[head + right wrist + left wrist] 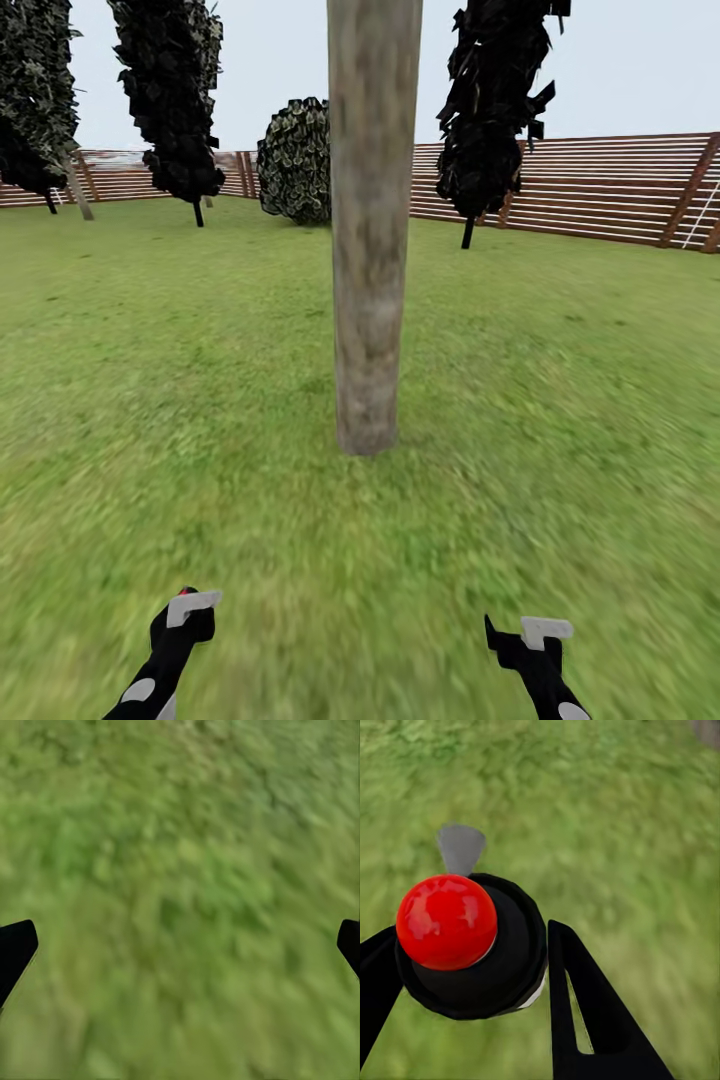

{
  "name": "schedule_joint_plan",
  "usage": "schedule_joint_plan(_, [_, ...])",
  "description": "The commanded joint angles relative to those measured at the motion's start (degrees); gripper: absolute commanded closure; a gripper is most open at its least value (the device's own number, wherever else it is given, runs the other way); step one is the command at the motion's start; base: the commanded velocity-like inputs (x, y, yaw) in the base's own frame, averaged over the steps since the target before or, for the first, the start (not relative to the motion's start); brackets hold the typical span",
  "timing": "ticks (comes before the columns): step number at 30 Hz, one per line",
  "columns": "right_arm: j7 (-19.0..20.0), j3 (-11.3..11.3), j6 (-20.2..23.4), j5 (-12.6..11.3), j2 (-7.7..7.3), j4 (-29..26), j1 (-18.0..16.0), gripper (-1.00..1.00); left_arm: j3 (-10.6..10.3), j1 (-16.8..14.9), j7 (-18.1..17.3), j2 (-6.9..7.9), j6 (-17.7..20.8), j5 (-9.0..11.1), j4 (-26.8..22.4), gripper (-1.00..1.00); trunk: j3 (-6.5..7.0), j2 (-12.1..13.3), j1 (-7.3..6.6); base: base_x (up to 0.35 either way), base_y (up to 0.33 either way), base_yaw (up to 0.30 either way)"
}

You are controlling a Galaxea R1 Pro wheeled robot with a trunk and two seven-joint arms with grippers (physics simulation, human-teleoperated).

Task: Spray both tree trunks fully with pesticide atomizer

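Both arms reach low and forward over the grass, tips showing at the near edge of the head view. Left gripper (pixel 185 610) sits at the near left; in the left wrist view its two black fingers (pixel 585 1012) bracket a round black body with a glossy red ball on it and a small grey nozzle tip ahead of it. This is the pesticide atomizer (pixel 472 945), clamped between the fingers and carried above the lawn. In the head view its red part shows at the gripper tip.

Right gripper (pixel 535 640) is at the near right. In the right wrist view its finger tips (pixel 15 949) stand far apart at opposite sides, with bare grass between them; spread wide, nothing held.

Tree trunk (pixel 372 230) rises straight ahead of the robot, mid-lawn, thick, upright, mottled grey-tan bark, slightly wider toward the top, crown out of view. Bark looks plain; any pale specks on it cannot be made out. Its base meets the grass well ahead of both grippers, roughly centred between them.

Lawn (pixel 560 400) is open green grass, blurred in the near field. Brown slat fence (pixel 600 190) runs along the far edge. Dark columnar trees (pixel 170 100) stand at far left and far right of the trunk, on thin stems. A broad dark bush (pixel 295 160) sits by the fence, just left of the trunk. Nothing lies between the grippers and the trunk.
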Motion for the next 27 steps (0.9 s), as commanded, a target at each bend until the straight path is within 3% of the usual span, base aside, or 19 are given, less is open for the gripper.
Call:
schedule_joint_plan(1, [0.00,0.00,0.00,-0.01,0.00,0.01,0.00,-1.00,0.00,-0.01,0.00,0.01,0.00,0.00,-0.01,1.00,0.00,0.00,0.00,0.338,0.000,0.000])
schedule_joint_plan(19, [0.00,0.00,0.00,-0.04,0.00,-0.01,0.00,-1.00,-0.08,-0.03,0.00,-0.04,0.01,-0.09,-0.01,1.00,0.00,0.00,0.00,0.329,-0.015,0.000])
schedule_joint_plan(27, [0.00,0.00,0.00,-0.04,0.00,-0.01,0.00,-1.00,-0.04,0.03,-0.05,0.09,-0.08,-0.09,0.08,1.00,0.00,0.00,0.00,0.080,-0.042,0.000])
